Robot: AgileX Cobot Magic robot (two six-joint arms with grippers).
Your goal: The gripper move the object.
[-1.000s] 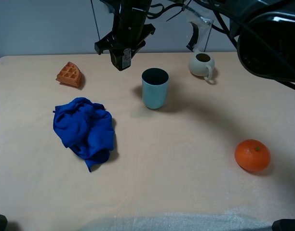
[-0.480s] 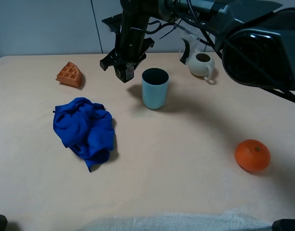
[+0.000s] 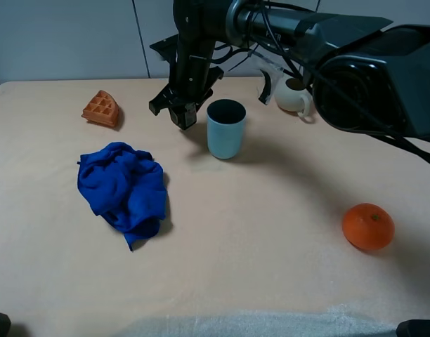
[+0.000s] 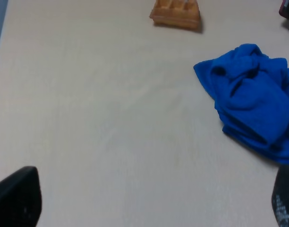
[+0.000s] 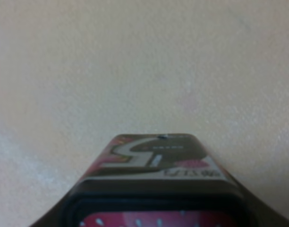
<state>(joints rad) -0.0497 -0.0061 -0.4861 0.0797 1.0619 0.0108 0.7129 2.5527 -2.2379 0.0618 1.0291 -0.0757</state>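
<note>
The small black carton with pink-and-white label (image 5: pixel 158 158) is clamped in the right black two-fingered gripper (image 3: pixel 185 116), low over the beige table (image 3: pixel 271 210) just beside the teal cup (image 3: pixel 225 130). Setting it down and letting go seem to remain. The left gripper (image 4: pixel 150 197) hangs spread, holding nothing. One each: carton, cup, crumpled blue cloth (image 3: pixel 124 189), orange waffle wedge (image 3: pixel 101 109), round orange fruit (image 3: pixel 368 226), cream jug (image 3: pixel 296 95).

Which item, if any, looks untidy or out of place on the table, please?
Only the blue cloth, which lies crumpled in a heap left of the upright teal cup. Nothing is spilled or visibly damaged.
</note>
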